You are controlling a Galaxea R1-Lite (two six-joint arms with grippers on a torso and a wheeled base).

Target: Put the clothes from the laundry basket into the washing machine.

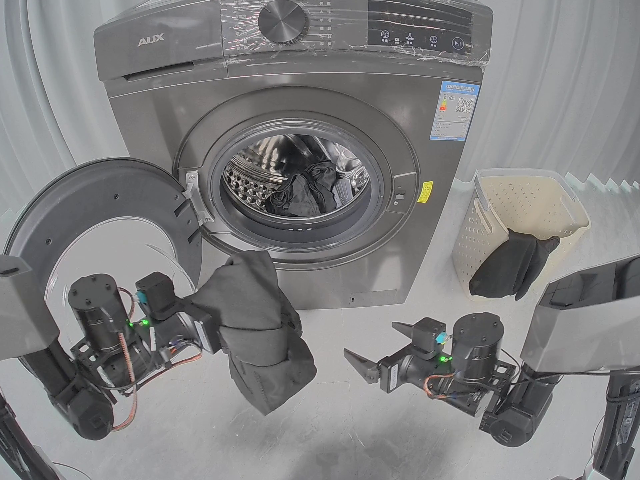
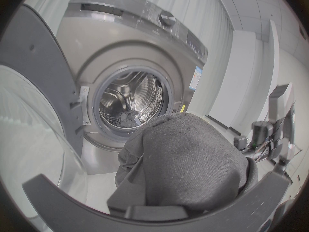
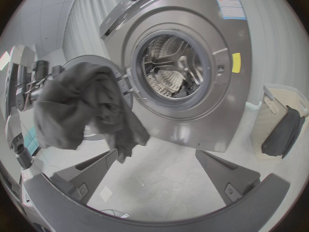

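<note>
A grey washing machine [image 1: 293,101] stands ahead with its round door [image 1: 100,201] swung open to the left. Dark clothes [image 1: 303,191] lie inside the drum [image 2: 128,100]. My left gripper [image 1: 217,331] is shut on a dark grey garment [image 1: 260,328] that hangs in the air below and left of the drum opening; the cloth [image 2: 186,165] drapes over the gripper and hides its fingers. A cream laundry basket [image 1: 527,215] sits right of the machine with a black garment [image 1: 510,265] hanging over its rim. My right gripper [image 1: 380,348] is open and holds nothing, low in front of the machine.
The open door juts out on the left beside my left arm. Pale curtains hang behind the machine. Grey floor [image 3: 167,174] lies bare between the grippers and the machine front.
</note>
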